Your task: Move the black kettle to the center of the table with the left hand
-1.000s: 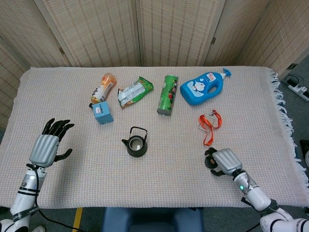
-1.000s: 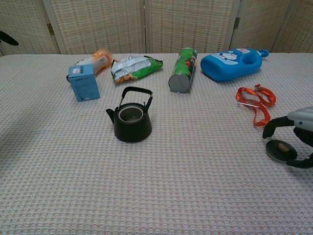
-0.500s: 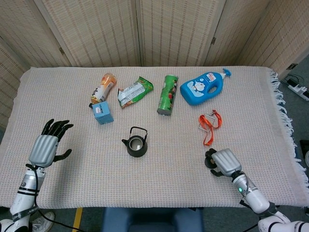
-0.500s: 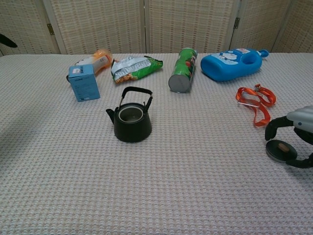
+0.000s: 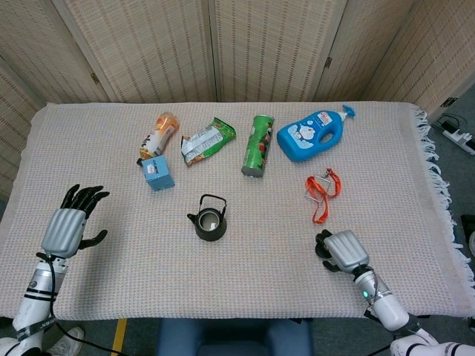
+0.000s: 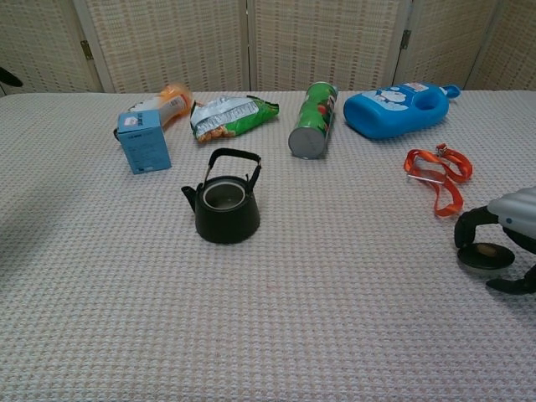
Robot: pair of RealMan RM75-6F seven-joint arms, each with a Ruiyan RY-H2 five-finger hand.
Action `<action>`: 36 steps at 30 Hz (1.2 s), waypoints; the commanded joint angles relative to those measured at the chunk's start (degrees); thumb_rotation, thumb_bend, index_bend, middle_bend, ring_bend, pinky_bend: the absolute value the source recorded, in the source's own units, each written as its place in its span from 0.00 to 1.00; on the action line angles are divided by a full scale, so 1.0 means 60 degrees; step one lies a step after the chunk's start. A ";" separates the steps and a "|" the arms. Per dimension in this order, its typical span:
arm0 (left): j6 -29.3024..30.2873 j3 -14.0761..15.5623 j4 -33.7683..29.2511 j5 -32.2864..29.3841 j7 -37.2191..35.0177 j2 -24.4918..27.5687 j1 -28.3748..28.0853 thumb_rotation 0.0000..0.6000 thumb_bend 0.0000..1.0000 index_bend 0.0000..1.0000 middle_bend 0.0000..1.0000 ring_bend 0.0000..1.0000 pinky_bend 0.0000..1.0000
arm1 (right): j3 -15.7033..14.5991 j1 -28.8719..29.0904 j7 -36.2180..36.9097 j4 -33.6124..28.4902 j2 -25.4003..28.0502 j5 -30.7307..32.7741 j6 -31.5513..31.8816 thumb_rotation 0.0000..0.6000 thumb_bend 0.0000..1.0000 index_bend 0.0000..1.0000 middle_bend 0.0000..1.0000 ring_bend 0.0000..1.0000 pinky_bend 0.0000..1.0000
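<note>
Both hands are nearly still. Left hand (image 5: 67,228) is hovering at the near left, fingers spread and released, holding nothing. Black kettle (image 5: 210,220) is standing upright and lidless near the table's middle, its inside showing pale. Right hand (image 5: 342,251) is curling clenched fingers over a round lid (image 6: 485,255).
</note>
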 commanded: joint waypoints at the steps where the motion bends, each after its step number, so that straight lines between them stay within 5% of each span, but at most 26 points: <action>1: 0.0018 -0.0010 0.0037 0.0015 -0.0051 -0.0005 0.0023 1.00 0.21 0.17 0.10 0.08 0.00 | 0.0022 -0.0004 -0.0037 0.0010 -0.0050 0.0031 0.0053 1.00 0.31 0.35 0.35 0.77 0.62; 25: -0.0066 -0.0052 0.0181 0.0026 -0.0099 -0.0060 0.0080 1.00 0.21 0.17 0.10 0.08 0.00 | 0.0113 -0.0017 0.0157 -0.0156 -0.0013 -0.0020 0.0363 1.00 0.31 0.48 0.46 0.82 0.63; 36: -0.0036 -0.0123 0.0014 0.0030 -0.0031 0.0034 0.0084 1.00 0.21 0.17 0.10 0.08 0.00 | 0.1085 0.1043 0.0226 -0.1950 0.1002 -0.0171 -0.0202 1.00 0.31 0.48 0.46 0.83 0.63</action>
